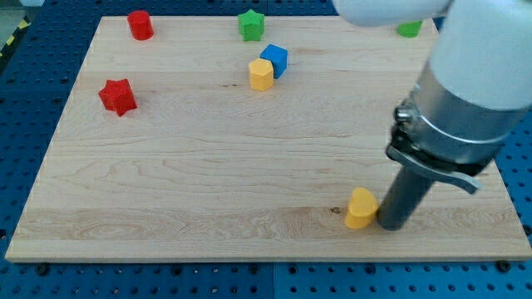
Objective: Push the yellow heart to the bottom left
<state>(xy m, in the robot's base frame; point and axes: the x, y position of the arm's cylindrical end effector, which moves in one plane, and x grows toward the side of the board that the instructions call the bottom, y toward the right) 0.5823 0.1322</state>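
The yellow heart (361,208) lies near the board's bottom edge, right of the middle. My tip (389,226) rests on the board just to the heart's right, touching or nearly touching it. The rod rises from there into the large white and grey arm at the view's right.
A yellow hexagon block (260,74) and a blue cube (274,60) sit together at top centre. A green star (251,24) is above them. A red cylinder (140,24) is at top left, a red star (117,95) at left. A green block (408,29) is partly hidden at top right.
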